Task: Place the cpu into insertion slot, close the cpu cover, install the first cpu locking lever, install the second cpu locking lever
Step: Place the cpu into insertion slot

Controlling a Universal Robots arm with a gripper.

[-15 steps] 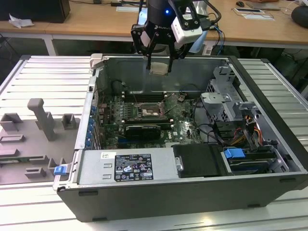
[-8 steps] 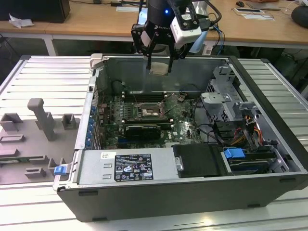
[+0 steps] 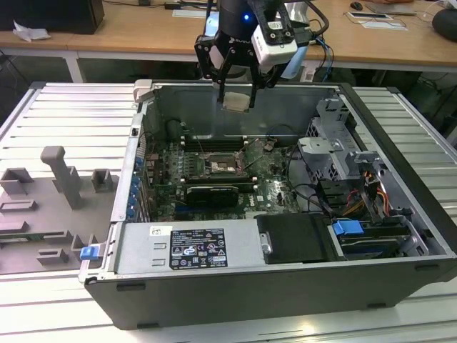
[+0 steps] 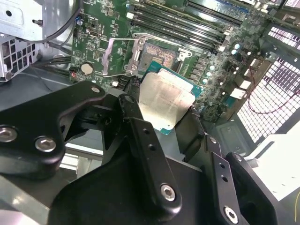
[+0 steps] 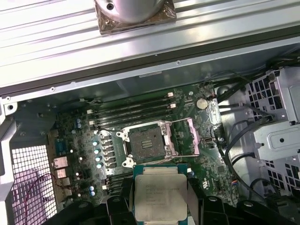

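Cpu (image 3: pixel 236 102) gripped above the open insertion slot (image 3: pixel 225 166).
At the exterior view's left, the ribbed bench (image 3: pixel 64 107) carries grey fixtures (image 3: pixel 61 175). Toward the middle, the claw (image 3: pixel 237 91) is clenched on two opposite edges of the cpu, well clear of the slot and at its twelve o'clock. A drive cage (image 3: pixel 335 143) stands at the slot's three o'clock. In the first wrist view the cpu cover (image 5: pixel 185 137) stands open just beside the bare socket. The chip is judged light, thin and rigid, with a slippery metal lid and a delicate underside. It is best held by the edges only and kept level.
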